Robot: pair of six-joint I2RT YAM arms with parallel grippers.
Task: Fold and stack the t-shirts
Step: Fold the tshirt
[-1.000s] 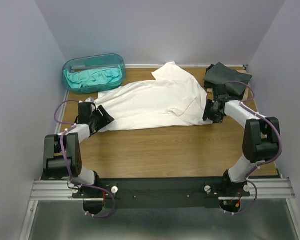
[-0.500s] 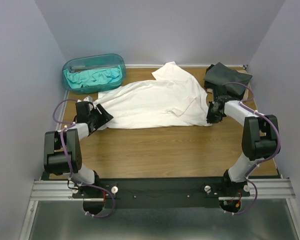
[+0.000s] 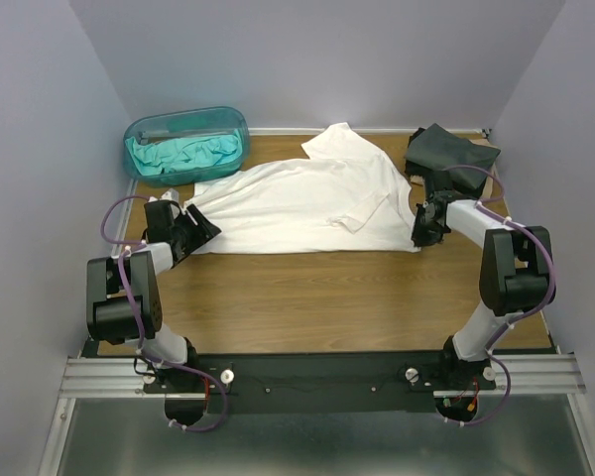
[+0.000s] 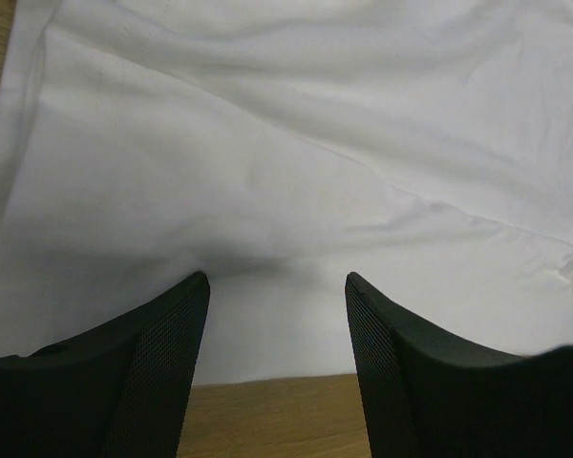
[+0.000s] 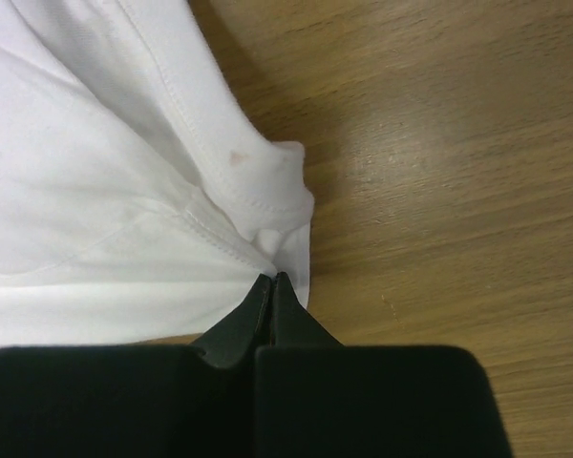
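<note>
A white t-shirt (image 3: 297, 203) lies spread across the middle of the wooden table (image 3: 317, 288). My right gripper (image 3: 419, 233) sits at its near right corner. In the right wrist view the right gripper (image 5: 272, 277) is shut, with the bunched hem of the white t-shirt (image 5: 95, 210) pinched at its tips. My left gripper (image 3: 203, 226) is at the shirt's left edge. In the left wrist view the left gripper (image 4: 277, 279) is open, its fingers standing over the hem of the white t-shirt (image 4: 296, 172). A folded dark t-shirt (image 3: 446, 157) lies at the back right. A teal t-shirt (image 3: 183, 154) lies crumpled in the tub.
A translucent teal plastic tub (image 3: 139, 134) stands at the back left corner. Walls close in the table on the left, back and right. Bare wood runs between the shirt and the arm bases.
My right gripper has closed on the shirt's near right corner. The left gripper has shifted slightly back and left along the shirt's edge, still open.
</note>
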